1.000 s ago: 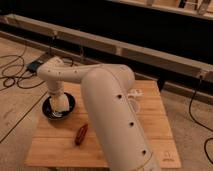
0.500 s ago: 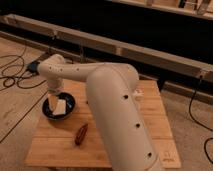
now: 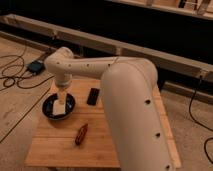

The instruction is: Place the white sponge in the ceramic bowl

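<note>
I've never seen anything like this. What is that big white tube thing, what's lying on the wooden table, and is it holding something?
The white tube is a robot arm, seen from a single camera looking down from close beside it. It bends over a wooden table and ends in a gripper hanging over a dark bowl near the table's left edge. A white sponge sits in the bowl right under the gripper; the gripper is open and not holding it. Also on the table are a flat black object beside the bowl and a small reddish-brown item nearer the front. Cables lie on the floor.
</note>
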Available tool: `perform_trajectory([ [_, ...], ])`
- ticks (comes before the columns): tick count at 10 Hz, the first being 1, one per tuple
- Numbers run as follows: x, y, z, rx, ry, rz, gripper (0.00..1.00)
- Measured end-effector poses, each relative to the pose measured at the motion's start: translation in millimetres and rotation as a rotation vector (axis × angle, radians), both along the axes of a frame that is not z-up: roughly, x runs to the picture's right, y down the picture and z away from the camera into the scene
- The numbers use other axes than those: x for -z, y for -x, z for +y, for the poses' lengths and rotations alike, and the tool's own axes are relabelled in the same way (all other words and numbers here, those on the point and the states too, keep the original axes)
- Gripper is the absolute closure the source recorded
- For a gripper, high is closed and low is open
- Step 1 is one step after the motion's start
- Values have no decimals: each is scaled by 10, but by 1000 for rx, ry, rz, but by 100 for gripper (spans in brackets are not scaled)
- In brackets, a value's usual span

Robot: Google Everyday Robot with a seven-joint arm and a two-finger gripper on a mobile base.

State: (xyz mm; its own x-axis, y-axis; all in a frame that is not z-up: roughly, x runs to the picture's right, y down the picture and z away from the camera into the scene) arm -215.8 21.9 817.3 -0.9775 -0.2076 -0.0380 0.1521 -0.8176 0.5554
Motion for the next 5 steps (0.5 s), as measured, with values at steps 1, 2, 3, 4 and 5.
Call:
perform_trajectory([
  [1,-3,-25,-13,2,-6,3,20],
  [2,4,2,-6,4,-5,0,20],
  [3,20,29,10,2,1,-5,20],
  [4,9,5,-2,2,-2,-1,20],
  [5,5,-10,-6,0,-3,0,20],
])
